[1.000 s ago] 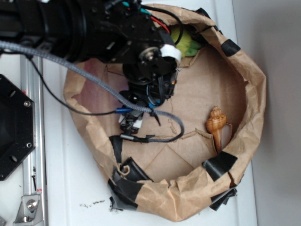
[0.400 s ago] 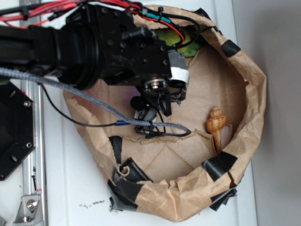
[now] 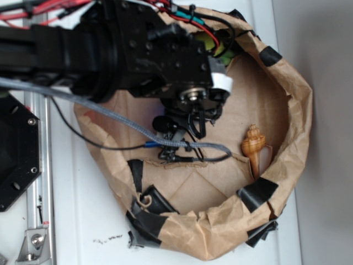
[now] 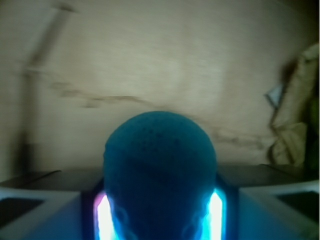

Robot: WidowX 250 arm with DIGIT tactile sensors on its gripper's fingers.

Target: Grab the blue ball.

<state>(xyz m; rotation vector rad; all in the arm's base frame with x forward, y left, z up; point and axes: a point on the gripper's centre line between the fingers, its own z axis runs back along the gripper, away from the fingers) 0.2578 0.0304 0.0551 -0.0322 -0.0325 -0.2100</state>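
In the wrist view the blue ball [image 4: 160,165], teal and finely pitted, fills the space between my gripper's [image 4: 160,220] two glowing pads, which press on both of its sides. The brown paper floor [image 4: 165,65] lies blurred behind it. In the exterior view the ball is hidden under the black wrist. There my gripper [image 3: 177,138] hangs over the middle-left of the paper nest's floor [image 3: 242,99].
A tan seashell [image 3: 252,146] lies at the right inside the crumpled paper wall [image 3: 295,138], which is patched with black tape [image 3: 256,190]. A yellow-green plush toy [image 3: 219,48] peeks out at the back. An aluminium rail [image 3: 38,165] and a black plate [image 3: 14,149] stand at the left.
The arm has moved slightly to the right over the nest, keeping the gripper over the middle-left part of the floor. The seashell has not moved.
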